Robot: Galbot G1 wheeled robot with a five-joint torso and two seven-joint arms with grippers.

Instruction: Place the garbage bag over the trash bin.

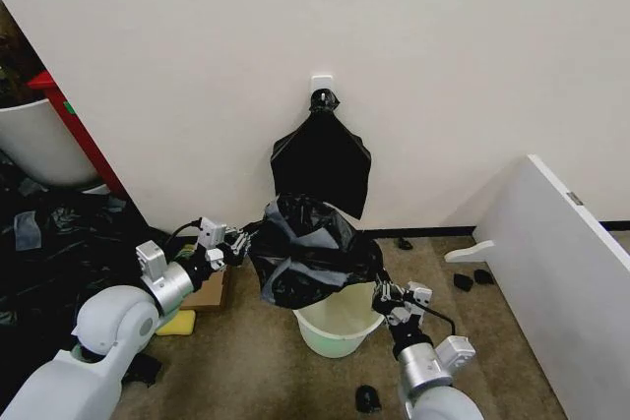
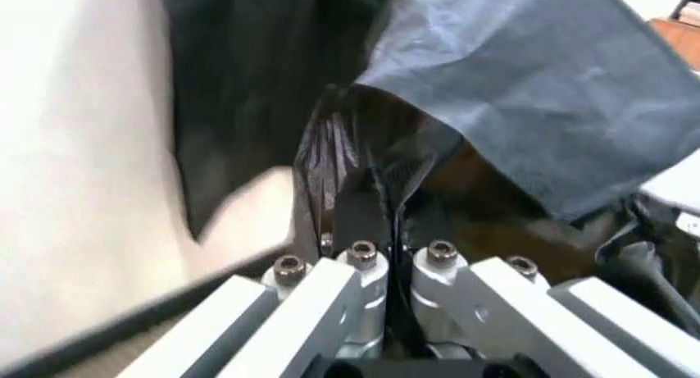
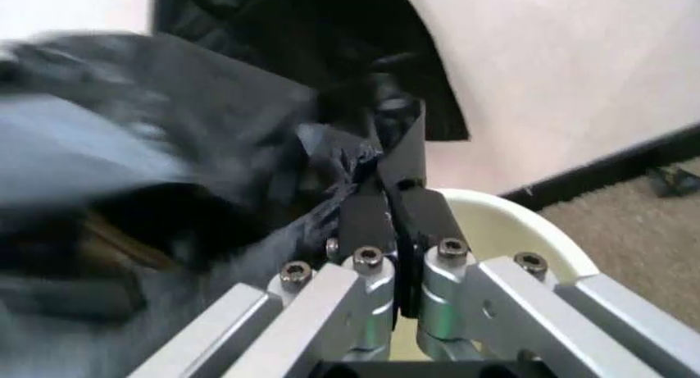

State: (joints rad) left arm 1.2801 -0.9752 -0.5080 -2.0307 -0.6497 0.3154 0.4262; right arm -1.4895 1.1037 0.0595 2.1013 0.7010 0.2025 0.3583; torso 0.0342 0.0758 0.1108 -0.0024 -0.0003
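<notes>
- A room corner with brown carpet floor [image 1: 246,361] and a plain off-white wall [image 1: 394,36] edged by a dark skirting strip; a white board [image 1: 561,263] leans well to the side of the right end effector; loose black plastic sheeting [image 1: 49,243] is heaped beyond the left arm, near a red frame [image 1: 79,135]
- Left end effector [image 1: 239,240]: metal fingers pressed together, pinching one edge of the garbage bag [image 1: 310,248]; the left wrist view shows the glossy film crumpled between the closed fingers [image 2: 361,222]
- Right end effector [image 1: 384,294]: fingers likewise clamped on the opposite edge of the bag; the right wrist view shows the dark pads [image 3: 366,222] gripping wrinkled plastic
- The garbage bag, thin, shiny black and creased, hangs stretched between both end effectors, billowed into a rounded mass
- The trash bin [image 1: 340,327], a round cream-white plastic bucket with a rolled rim, stands on the carpet just below the bag and beside the right end effector; its mouth is partly shadowed by the bag
- A second black bag bunch [image 1: 322,159], pinched at the top, hangs on the wall behind
</notes>
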